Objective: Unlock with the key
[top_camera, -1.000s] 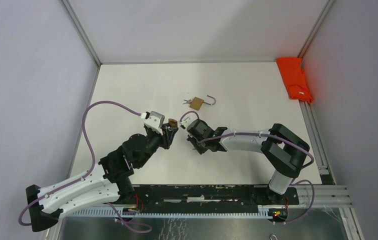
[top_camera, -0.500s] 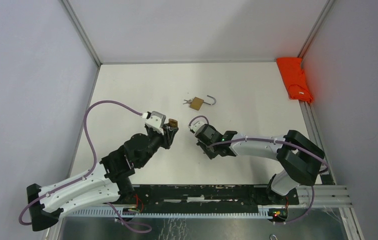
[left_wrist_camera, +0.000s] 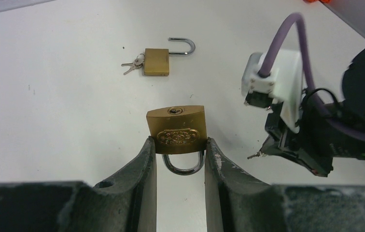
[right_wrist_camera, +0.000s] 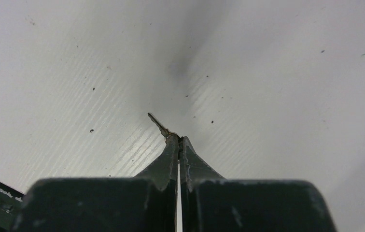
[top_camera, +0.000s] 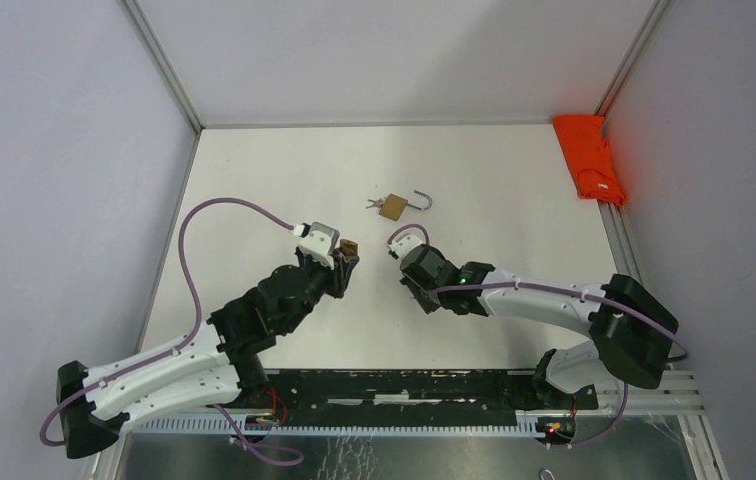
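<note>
A closed brass padlock (left_wrist_camera: 176,127) is clamped by its sides in my left gripper (left_wrist_camera: 176,142), keyhole end pointing away from the wrist and the steel shackle (left_wrist_camera: 183,166) between the fingers. From above, this padlock (top_camera: 349,246) hangs over the table's left middle in the left gripper (top_camera: 345,254). My right gripper (right_wrist_camera: 179,140) is shut on a small key (right_wrist_camera: 158,124) whose blade sticks out past the tips. It hovers to the right of the padlock, apart from it, as the right gripper (top_camera: 417,296) shows from above. The key tip (left_wrist_camera: 254,155) points toward the lock.
A second brass padlock (top_camera: 392,207) lies farther back on the white table (top_camera: 514,200), shackle swung open and a bunch of keys (left_wrist_camera: 131,66) in it. An orange cloth (top_camera: 589,158) sits at the far right edge. Grey walls close both sides.
The right gripper with the key has drawn back to the right, away from the held padlock, widening the gap. The left gripper shifted slightly right with the padlock.
</note>
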